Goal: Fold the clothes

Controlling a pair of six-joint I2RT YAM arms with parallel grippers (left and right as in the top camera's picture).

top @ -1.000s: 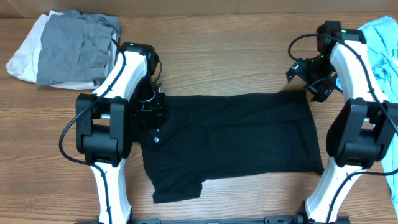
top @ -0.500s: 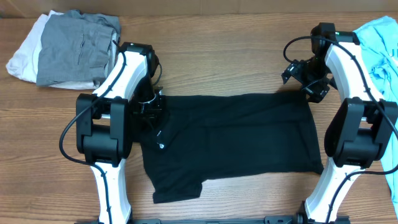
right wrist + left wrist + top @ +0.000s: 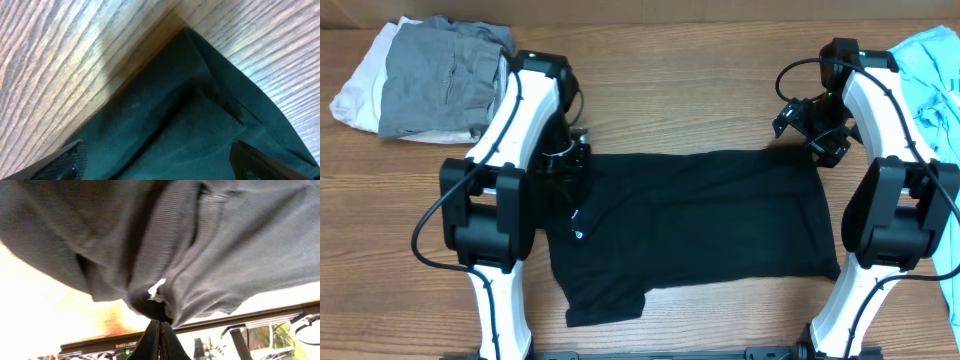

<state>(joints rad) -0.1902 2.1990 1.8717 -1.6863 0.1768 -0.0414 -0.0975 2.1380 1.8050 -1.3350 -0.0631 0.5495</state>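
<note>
Left wrist view: left jaws closed above black shirt (image 3: 210, 255) fabric. Right jaws stand apart above that shirt's corner

A wooden table (image 3: 670, 100) with a brown grain fills the overhead view. A black shirt (image 3: 720, 220) lies spread across its middle, reaching from left of centre to the right, with one sleeve hanging toward the lower left and a small white logo (image 3: 578, 235) near its left edge. In the upper left, a grey garment (image 3: 435, 75) lies on a white garment (image 3: 355, 95). At the right edge lies a rumpled light blue garment (image 3: 935, 60).
</note>
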